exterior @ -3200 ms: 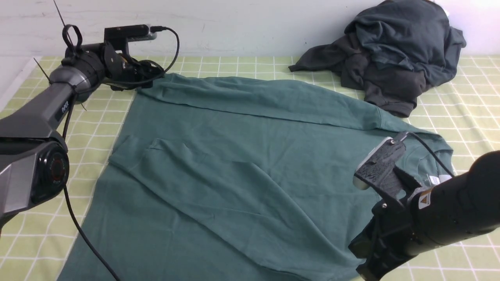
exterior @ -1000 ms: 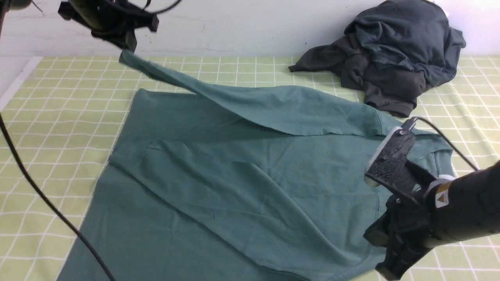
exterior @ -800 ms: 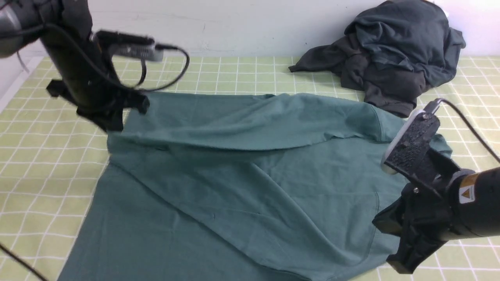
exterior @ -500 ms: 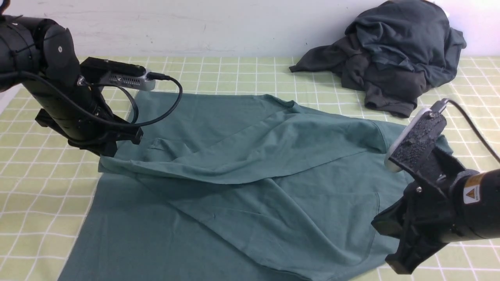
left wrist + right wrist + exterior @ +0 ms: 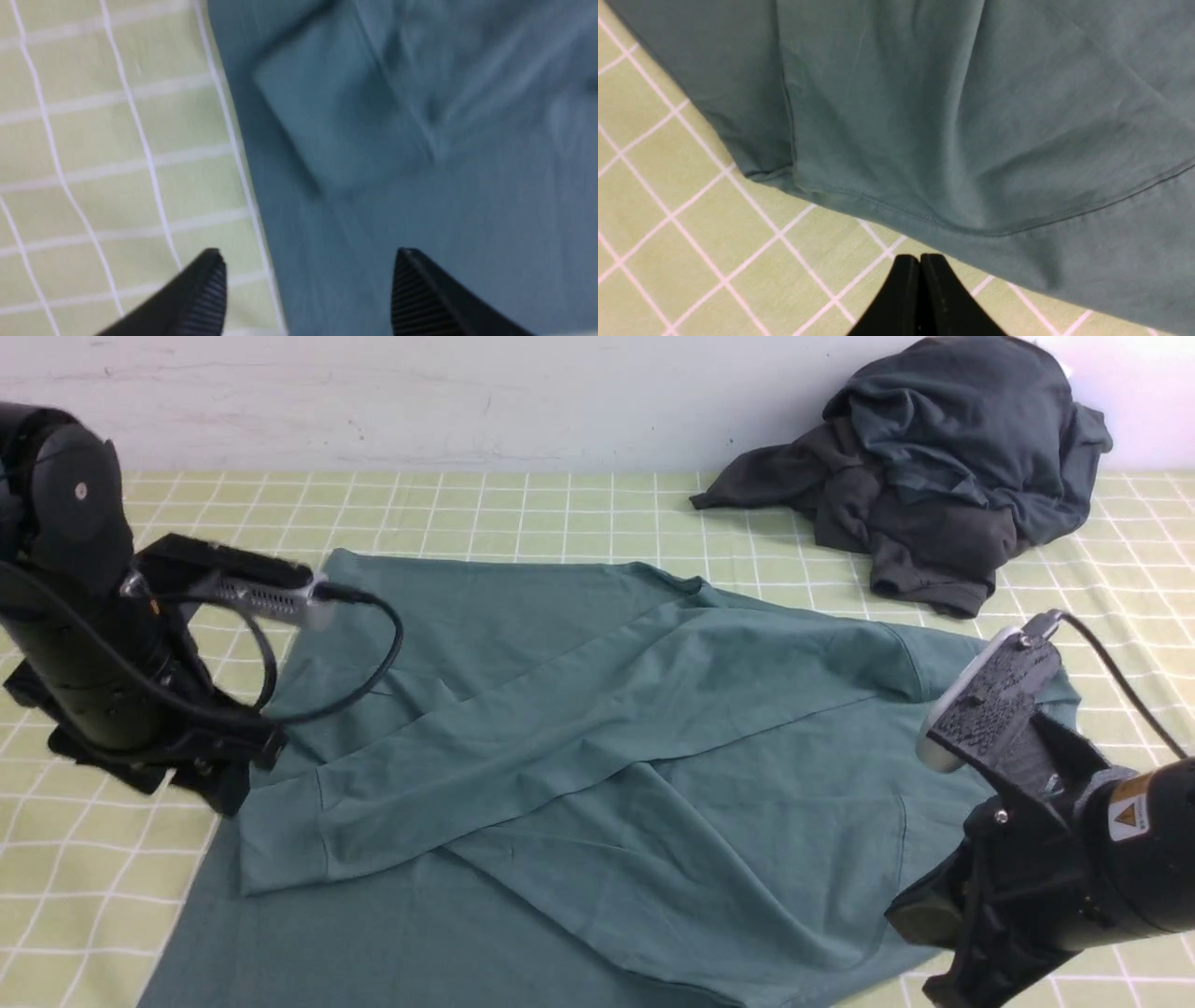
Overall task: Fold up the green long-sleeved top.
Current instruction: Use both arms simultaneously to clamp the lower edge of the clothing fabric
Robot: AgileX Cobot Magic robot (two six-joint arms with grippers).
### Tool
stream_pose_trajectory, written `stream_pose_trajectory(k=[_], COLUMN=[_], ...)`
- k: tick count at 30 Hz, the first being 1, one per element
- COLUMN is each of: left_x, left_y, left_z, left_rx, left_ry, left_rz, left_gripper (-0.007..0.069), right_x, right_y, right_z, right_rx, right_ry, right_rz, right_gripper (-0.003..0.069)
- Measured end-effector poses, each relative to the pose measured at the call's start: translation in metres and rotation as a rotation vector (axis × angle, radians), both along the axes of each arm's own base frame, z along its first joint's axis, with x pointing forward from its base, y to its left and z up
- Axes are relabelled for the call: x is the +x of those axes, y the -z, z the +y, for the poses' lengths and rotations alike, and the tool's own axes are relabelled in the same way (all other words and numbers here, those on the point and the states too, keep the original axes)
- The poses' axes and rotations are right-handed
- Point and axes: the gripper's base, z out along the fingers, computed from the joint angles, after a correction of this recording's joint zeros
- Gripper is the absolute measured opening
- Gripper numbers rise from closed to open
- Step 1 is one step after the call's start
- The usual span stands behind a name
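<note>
On the yellow-green check tablecloth (image 5: 523,513) the green long-sleeved top (image 5: 523,933) lies spread flat over most of the mid table, shoulder end twd the robot's right, hem end twd its left. One sleeve (image 5: 560,728) is laid diagonally across the body, w/ its cuff (image 5: 280,831) resting on the fabric near the top's left edge. A 2nd sleeve (image 5: 709,887) crosses beneath it. L gripper (image 5: 307,261) hangs over that left edge beside the cuff, jaws spread wide w/ nothing between them, one finger over tablecloth, the other over the top; its wrist view is blurred. R gripper (image 5: 920,263) sits by the top's near right edge, jaws pressed together and empty, tips over bare tablecloth just off the stitched edge. Dark garments (image 5: 943,457) are piled at far right by the wall, almost touching the top.
</note>
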Motion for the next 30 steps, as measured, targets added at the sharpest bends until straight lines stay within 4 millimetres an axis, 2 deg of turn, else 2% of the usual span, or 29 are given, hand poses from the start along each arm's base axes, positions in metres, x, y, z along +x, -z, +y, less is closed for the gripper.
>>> stream_pose_trajectory(k=[3, 6, 10, 15, 24, 28, 30], left_x=[-0.026, -0.045, -0.064, -0.072, -0.071, -0.068, -0.067], left_y=[0.026, 0.057, 0.088, 0.095, 0.105, 0.106, 0.106], left_z=[0.003, 0.005, 0.004, -0.001, 0.002, 0.004, 0.005], left_rx=[0.034, 0.074, 0.089, 0.109, 0.147, 0.176, 0.198], left_ry=[0.195, 0.461, 0.786, 1.026, 1.155, 1.185, 1.202], left_rz=[0.058, 0.082, 0.074, 0.101, 0.175, 0.189, 0.197], left_gripper=[0.0489, 0.0493, 0.0493, 0.0493, 0.0481, 0.0408, 0.0335], right_x=[-0.004, -0.006, -0.009, -0.009, -0.009, -0.009, -0.009], right_y=[-0.001, -0.002, -0.003, -0.003, -0.003, -0.003, -0.003], right_z=[0.002, 0.003, 0.003, 0.003, 0.004, 0.004, 0.004], right_rx=[0.028, 0.045, 0.038, 0.032, 0.035, 0.037, 0.036], right_ry=[0.005, -0.015, -0.065, -0.084, -0.084, -0.085, -0.086], right_rz=[0.038, 0.048, 0.043, 0.038, 0.04, 0.041, 0.041], right_gripper=[-0.0014, -0.0014, -0.0014, -0.0014, -0.0014, -0.0014, -0.0014])
